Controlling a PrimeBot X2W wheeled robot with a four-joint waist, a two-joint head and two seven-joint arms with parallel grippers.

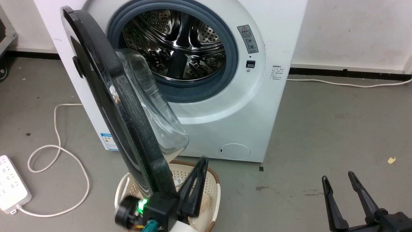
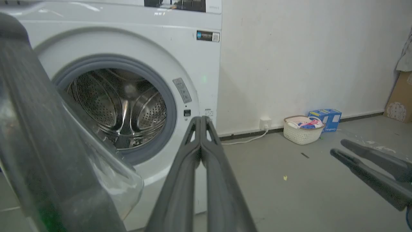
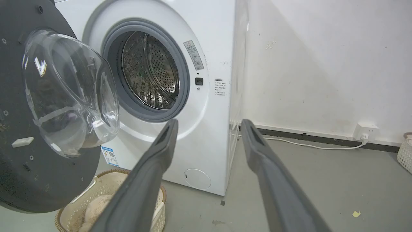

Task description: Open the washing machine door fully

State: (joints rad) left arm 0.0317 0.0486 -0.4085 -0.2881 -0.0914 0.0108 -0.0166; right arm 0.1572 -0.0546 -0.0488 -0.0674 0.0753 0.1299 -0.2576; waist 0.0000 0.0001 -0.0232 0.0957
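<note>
The washing machine door (image 1: 106, 96) stands swung out from the white machine (image 1: 257, 106), roughly square to its front, its clear glass bowl (image 1: 151, 103) facing the steel drum (image 1: 177, 48). My left gripper (image 1: 201, 164) is shut with nothing in it, just right of the door's lower rim, on the bowl side; whether it touches the rim I cannot tell. In the left wrist view the shut left gripper (image 2: 201, 120) points at the machine, with the door (image 2: 35, 129) close on the left. My right gripper (image 1: 338, 176) is open, low and well apart on the right; the right wrist view shows the right gripper (image 3: 209, 124) empty.
A cream basket (image 1: 214, 190) sits on the floor under the door's lower edge. A white power strip (image 1: 11, 187) and its cable (image 1: 58, 148) lie at the left. Another cable (image 1: 347, 84) runs along the wall. A second basket (image 2: 301, 133) and a blue box (image 2: 325, 117) stand by the wall.
</note>
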